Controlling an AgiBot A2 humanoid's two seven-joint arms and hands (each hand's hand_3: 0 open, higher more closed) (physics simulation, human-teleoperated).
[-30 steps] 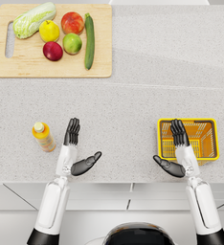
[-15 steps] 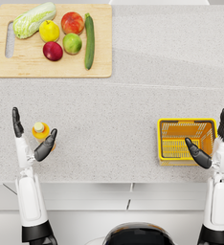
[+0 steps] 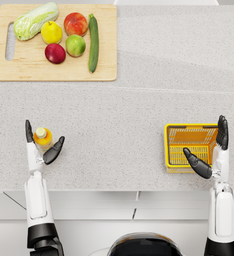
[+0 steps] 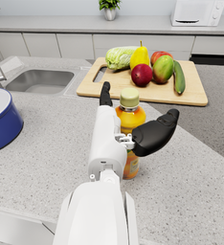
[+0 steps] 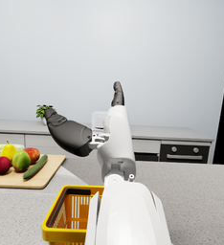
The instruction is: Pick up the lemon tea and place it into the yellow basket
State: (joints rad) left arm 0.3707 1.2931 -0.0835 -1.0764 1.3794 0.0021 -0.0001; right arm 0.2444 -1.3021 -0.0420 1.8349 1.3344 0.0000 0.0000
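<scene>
Hands: left hand [image 3: 40,145] is spread wide around the lemon tea [image 3: 42,137], fingers on one side and thumb on the other. Can't tell if it's actually touching the bottle. Right hand [image 3: 213,150] is spread wide too, holding nothing, up over the right edge of the yellow basket [image 3: 168,146].
Lemon tea: small bottle, pale cap, orange-yellow drink inside, standing upright on the bench [image 3: 119,135] near the front left. In the left wrist view it sits right in the gap of the hand [image 4: 128,129], bottle [image 4: 130,115] half hidden behind the palm.
Yellow basket: front right on the bench, well apart from the bottle. Nothing inside it, just the slatted bottom showing.
Cutting board [image 3: 19,72]: far left of the bench, loaded up. Cabbage [image 3: 35,20], yellow pear [image 3: 51,32], red apple [image 3: 55,53], green apple [image 3: 75,45], peach-coloured fruit [image 3: 75,23] and a cucumber [image 3: 93,42] lying along the right side of the pile.
Off to the left: sink [image 4: 39,80] and a blue bowl [image 4: 1,122] in the left wrist view, contents not visible.
</scene>
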